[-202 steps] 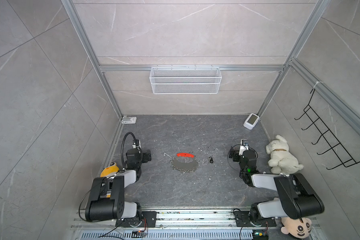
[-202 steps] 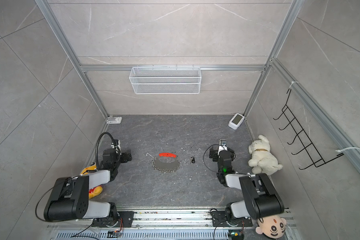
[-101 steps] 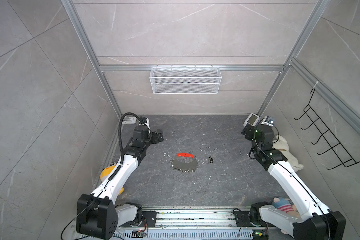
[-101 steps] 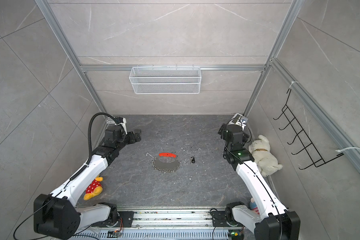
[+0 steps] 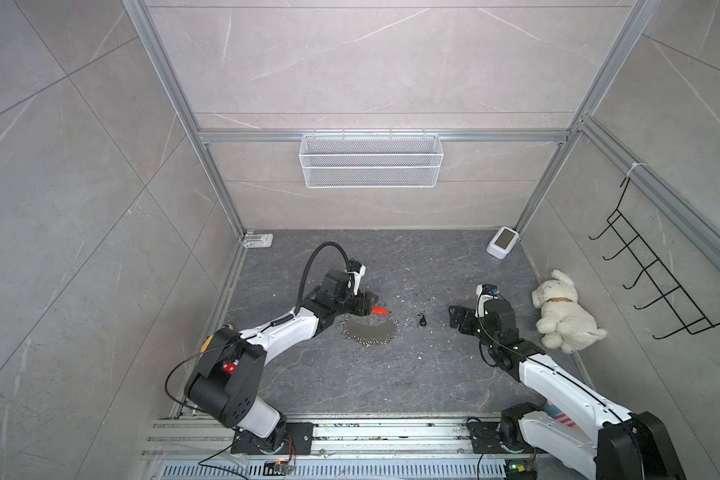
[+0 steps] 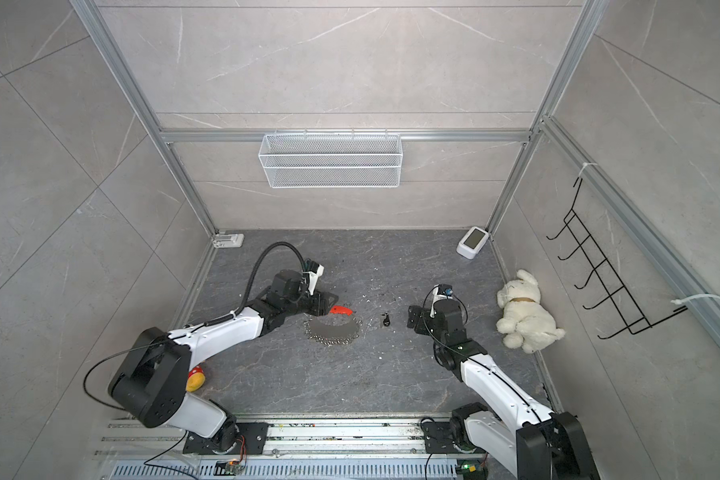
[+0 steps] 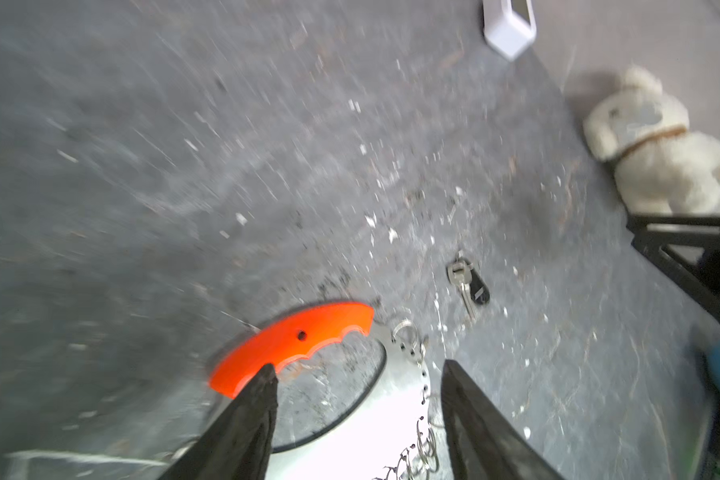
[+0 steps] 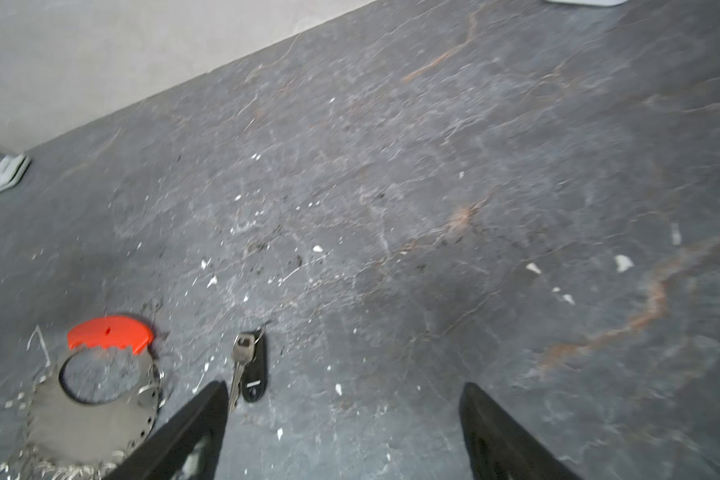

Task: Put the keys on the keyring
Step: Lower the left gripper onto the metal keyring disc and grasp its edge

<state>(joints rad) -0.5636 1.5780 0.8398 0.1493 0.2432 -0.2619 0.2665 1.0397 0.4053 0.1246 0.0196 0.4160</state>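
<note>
Red-barred keyring (image 8: 88,415) laid on counter (image 8: 433,166), keys (image 8: 250,365) beside it (not touching), left tool (image 7: 358,365) parted above, right tool (image 8: 345,385) spread wide.

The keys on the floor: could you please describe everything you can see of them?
The keys are one silver metal key and a black oval tag with a small white label, joined at one end by a tiny ring. They lie flat, side by side, on the dark stone-look floor, between the keyring and the right gripper, apart from both. Nothing holds them.
</note>
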